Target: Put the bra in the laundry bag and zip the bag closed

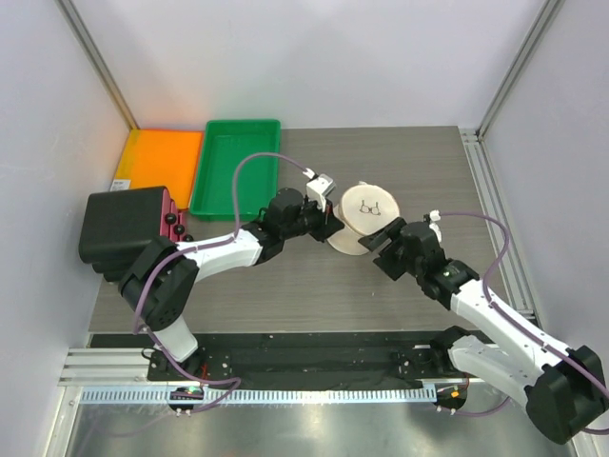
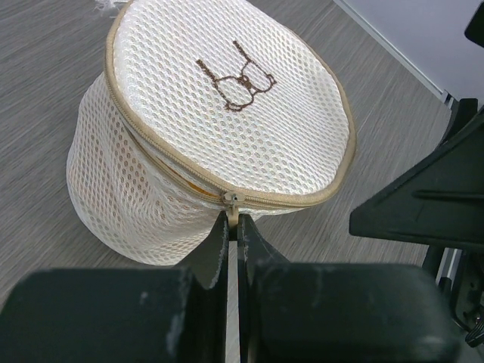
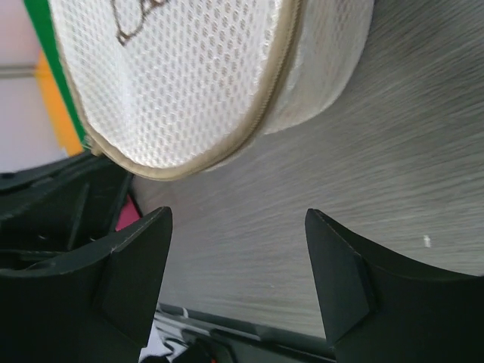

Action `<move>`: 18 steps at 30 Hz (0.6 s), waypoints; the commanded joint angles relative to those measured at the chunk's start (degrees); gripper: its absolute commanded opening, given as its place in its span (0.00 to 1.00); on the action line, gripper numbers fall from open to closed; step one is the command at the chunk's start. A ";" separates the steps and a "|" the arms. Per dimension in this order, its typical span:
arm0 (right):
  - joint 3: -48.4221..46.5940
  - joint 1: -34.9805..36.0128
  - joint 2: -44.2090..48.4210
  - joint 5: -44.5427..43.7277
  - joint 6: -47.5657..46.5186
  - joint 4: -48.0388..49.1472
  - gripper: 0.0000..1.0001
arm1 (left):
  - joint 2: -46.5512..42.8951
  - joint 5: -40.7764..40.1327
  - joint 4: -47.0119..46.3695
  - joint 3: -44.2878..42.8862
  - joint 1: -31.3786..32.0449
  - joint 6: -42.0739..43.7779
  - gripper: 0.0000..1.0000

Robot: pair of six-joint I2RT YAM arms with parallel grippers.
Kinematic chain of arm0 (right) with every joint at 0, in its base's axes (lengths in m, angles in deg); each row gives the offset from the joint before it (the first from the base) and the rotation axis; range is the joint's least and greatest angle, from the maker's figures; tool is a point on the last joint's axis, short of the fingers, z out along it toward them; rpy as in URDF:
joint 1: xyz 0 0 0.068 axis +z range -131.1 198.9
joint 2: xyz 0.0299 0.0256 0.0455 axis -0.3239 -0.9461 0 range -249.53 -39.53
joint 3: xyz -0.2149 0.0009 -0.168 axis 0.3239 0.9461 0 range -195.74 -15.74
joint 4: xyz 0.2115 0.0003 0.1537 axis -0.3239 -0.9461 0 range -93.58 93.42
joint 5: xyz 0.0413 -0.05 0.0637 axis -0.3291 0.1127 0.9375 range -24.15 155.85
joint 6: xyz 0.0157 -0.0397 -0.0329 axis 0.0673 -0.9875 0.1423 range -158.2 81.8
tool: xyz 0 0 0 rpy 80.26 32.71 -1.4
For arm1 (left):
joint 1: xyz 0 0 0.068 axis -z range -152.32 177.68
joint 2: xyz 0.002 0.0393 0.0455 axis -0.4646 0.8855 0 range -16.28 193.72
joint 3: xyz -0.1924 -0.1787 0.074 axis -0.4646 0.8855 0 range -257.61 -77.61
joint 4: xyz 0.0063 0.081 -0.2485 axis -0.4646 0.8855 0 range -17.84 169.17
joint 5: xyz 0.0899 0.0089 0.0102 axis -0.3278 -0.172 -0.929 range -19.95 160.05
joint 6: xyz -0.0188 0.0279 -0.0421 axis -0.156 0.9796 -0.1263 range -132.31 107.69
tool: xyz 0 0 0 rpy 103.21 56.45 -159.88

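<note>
The laundry bag is a round cream-white mesh pouch with a small dark bra mark on its lid; it lies mid-table, tilted. It fills the left wrist view and the top of the right wrist view. My left gripper is shut on the zipper pull at the bag's tan rim. A sliver of orange-yellow, the bra, shows through the gap left of the pull. My right gripper is open and empty, just beside the bag on its right.
A green tray and a flat orange tray stand at the back left. A black box with a red part sits at the left edge. A metal rail runs along the table's right side.
</note>
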 commanded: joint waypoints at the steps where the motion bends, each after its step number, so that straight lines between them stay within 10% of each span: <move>1: 2.81 3.79 1.58 -12.76 14.00 13.30 0.75 | -0.82 -0.03 -2.33 -1.56 1.36 2.18 0.00; 11: 2.21 6.70 -8.61 -18.48 18.60 24.94 0.70 | -0.99 1.28 -2.15 -1.65 2.41 3.59 0.00; 18: 0.54 5.22 -5.55 -22.52 11.59 18.54 0.23 | -0.38 -1.17 0.31 -2.62 2.59 4.82 0.00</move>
